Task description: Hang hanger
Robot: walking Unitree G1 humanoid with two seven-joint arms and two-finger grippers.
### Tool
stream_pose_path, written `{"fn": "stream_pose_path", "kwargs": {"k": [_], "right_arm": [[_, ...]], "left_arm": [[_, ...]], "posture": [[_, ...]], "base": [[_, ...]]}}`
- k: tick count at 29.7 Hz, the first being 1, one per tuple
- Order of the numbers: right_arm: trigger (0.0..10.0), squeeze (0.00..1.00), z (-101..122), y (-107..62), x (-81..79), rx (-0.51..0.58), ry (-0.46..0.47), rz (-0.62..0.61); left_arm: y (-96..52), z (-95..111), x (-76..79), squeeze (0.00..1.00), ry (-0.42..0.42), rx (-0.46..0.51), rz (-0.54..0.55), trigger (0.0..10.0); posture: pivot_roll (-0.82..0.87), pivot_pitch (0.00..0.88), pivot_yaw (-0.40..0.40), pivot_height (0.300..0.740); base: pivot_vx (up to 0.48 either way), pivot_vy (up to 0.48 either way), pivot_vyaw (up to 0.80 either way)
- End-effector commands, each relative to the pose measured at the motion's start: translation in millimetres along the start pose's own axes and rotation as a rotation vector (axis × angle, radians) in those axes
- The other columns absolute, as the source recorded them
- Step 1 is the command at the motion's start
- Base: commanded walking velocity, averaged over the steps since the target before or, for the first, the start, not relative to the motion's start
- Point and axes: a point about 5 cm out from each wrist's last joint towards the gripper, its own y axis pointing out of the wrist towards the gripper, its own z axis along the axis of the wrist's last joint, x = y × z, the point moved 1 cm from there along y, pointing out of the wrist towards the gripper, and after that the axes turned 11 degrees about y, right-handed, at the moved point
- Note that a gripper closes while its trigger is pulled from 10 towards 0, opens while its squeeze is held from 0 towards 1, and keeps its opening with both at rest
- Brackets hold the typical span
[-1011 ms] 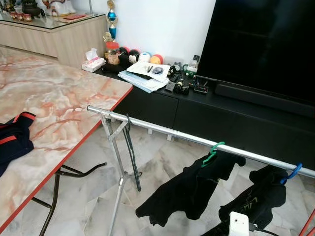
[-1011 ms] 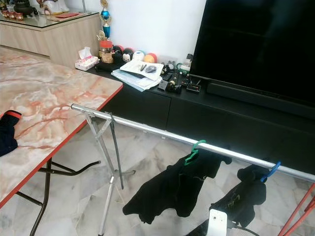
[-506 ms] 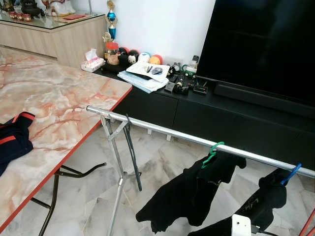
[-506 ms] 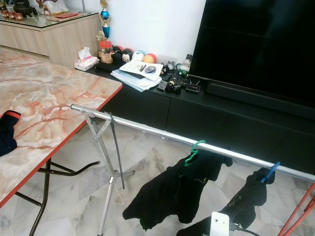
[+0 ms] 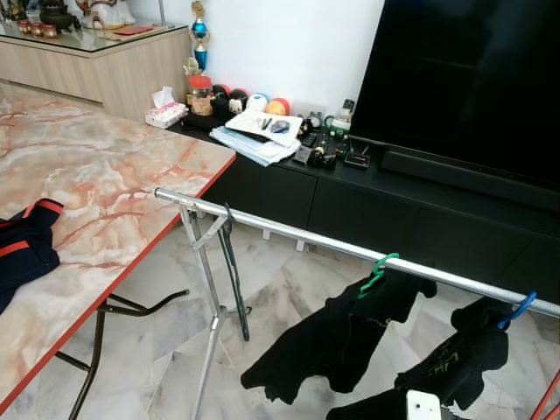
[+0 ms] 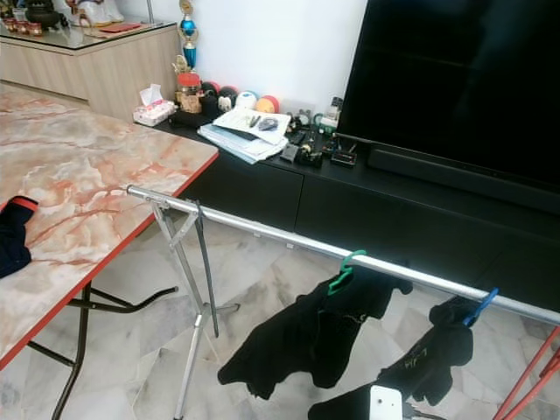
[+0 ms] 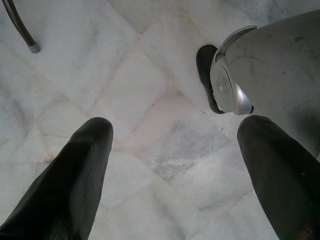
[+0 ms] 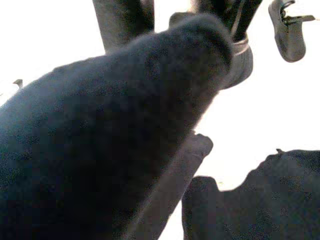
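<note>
Marble floor tiles [image 7: 150,125] run under everything, pale grey with soft veins. Looking along the left tool [image 7: 172,150], its two black fingers [image 7: 75,175] are spread wide apart with nothing between them, just pointing down at the floor beside the robot's own silver leg [image 7: 280,75] and dark foot [image 7: 206,75]. A black table-leg tip [image 7: 27,40] sits off in the corner of that view.

Along the right arm it's way murkier: a big dark blurry piece of cloth covers most of the picture, with dark cloth [image 8: 250,200] bunched close by against blown-out white. Can't tell if the right tool is spread or pinching anything.

From the head you get the actual layout. A silver rail [image 5: 297,236] on a folding metal stand [image 5: 206,297] runs across the room. A green hanger [image 5: 378,267] is hooked over it with a black garment [image 5: 341,337] drooping off it, and further right a blue hanger [image 5: 520,308] carries another black garment [image 5: 464,359]. A small white block [image 5: 423,406] pokes up at the bottom edge, touching more dark cloth.

Left of the rail is the marble-patterned worktop [image 5: 96,175] with a red edge and a navy garment [image 5: 22,249] on it. Behind everything, a black TV cabinet [image 5: 350,197] holds a big dark TV [image 5: 472,79], papers [image 5: 258,131] and coloured balls [image 5: 258,101].
</note>
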Motion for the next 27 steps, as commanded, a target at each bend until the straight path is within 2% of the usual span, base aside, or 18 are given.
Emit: {"fn": "stream_pose_path", "kwargs": {"k": [1,13,22,25,27], "right_arm": [[0.0,0.0,-3.3,0.4,3.9,-0.013,-0.008,-0.009],[0.0,0.0,-8.5,1.1,3.3,-0.047,-0.042,0.004],[0.0,0.0,-26.7,0.2,4.8,-0.176,-0.14,0.046],[0.0,0.0,-34.4,-1.0,3.3,-0.214,-0.213,0.072],[0.0,0.0,-38.3,-1.7,1.7,-0.228,-0.321,0.106]], "left_arm": [[-1.1,-7.1,1.9,0.0,0.004,-0.024,-0.011,10.0],[-1.1,-7.2,2.3,0.0,0.006,-0.024,-0.011,10.0],[-0.7,-5.8,3.4,0.0,0.002,-0.021,-0.014,10.0],[-0.6,-5.0,3.7,0.0,-0.001,-0.02,-0.015,10.0],[-0.3,-3.8,4.1,0.0,0.0,-0.018,-0.016,10.0]], "posture": [[0.21,0.0,-0.081,0.74],[0.21,0.0,-0.081,0.74],[0.21,0.0,-0.085,0.74],[0.21,0.0,-0.085,0.74],[0.21,0.0,-0.085,0.74]], "base": [[0.0,0.0,0.0],[0.0,0.0,0.0],[0.0,0.0,0.0],[0.0,0.0,0.0],[0.0,0.0,0.0]]}}
